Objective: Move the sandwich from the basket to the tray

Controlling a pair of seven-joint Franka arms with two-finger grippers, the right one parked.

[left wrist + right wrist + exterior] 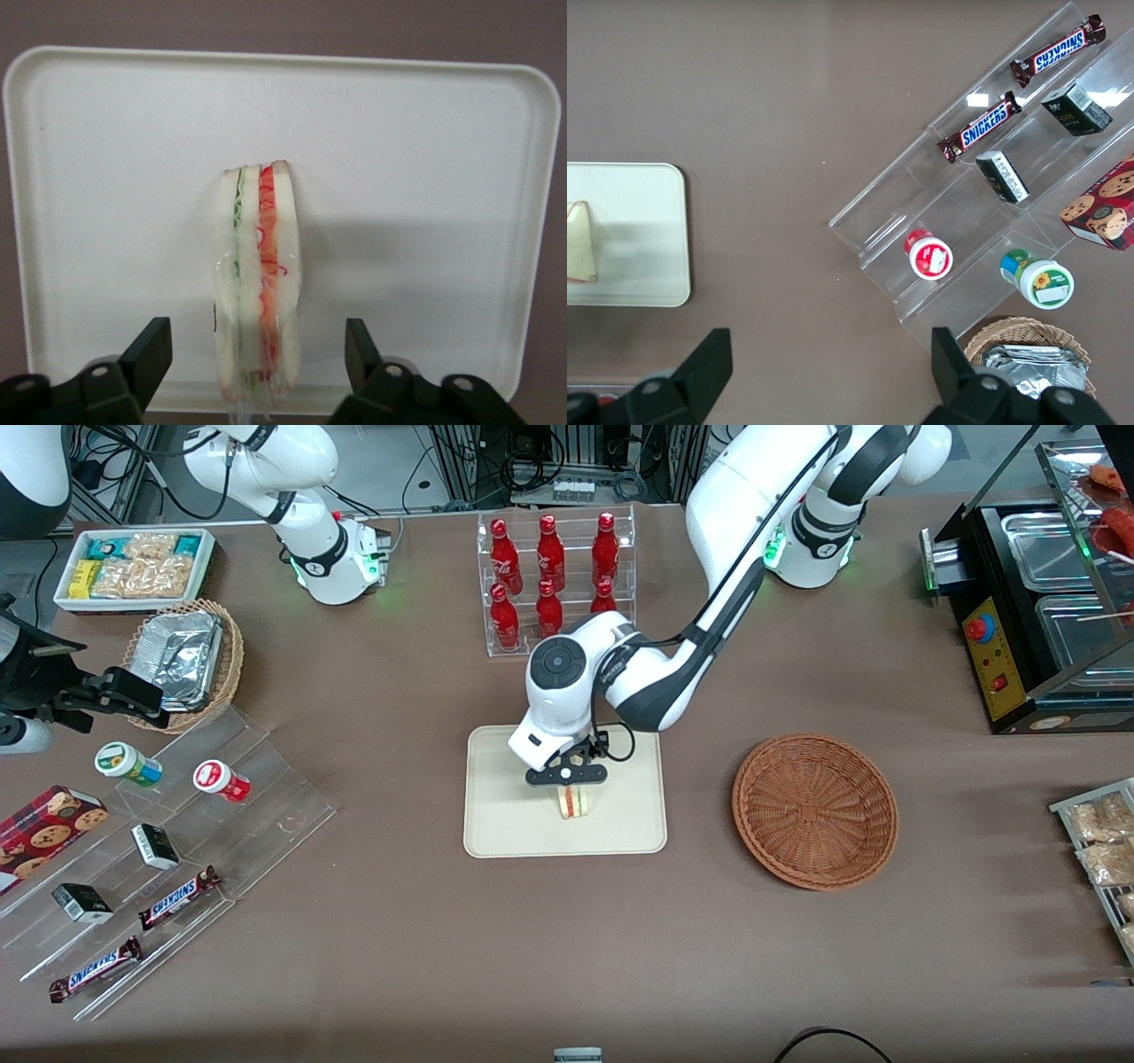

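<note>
1. The sandwich [574, 802] stands on its edge on the tray [496, 824], near the tray's middle, with the filling layers facing the front camera. It is already out of the basket [815, 810], which sits on the table toward the working arm's end and holds nothing that can be seen.

2. The gripper [567, 777] hangs directly over the sandwich, pointing straight down. In the wrist view its fingers [149, 354] are spread wide — one on each side of the wedge, with clear gaps between each pad and the bread. It holds nothing.

3. The wedge stands upright, probably because the fingers clamped its two flat bread faces; set down that way, it rests on a narrow side instead of lying flat. The red and green layers [261, 257] are stacked along the line between the fingers, which fits that grip.

4. My judgement: the placing itself is done, and what remains is to move the arm away. The fingers are already well above the sandwich, clear enough that a sideways move should not knock the wedge over.

5. A standing wedge is tippy, though a fall would likely still leave it on the tray, since it sits well inside the rim.
</note>
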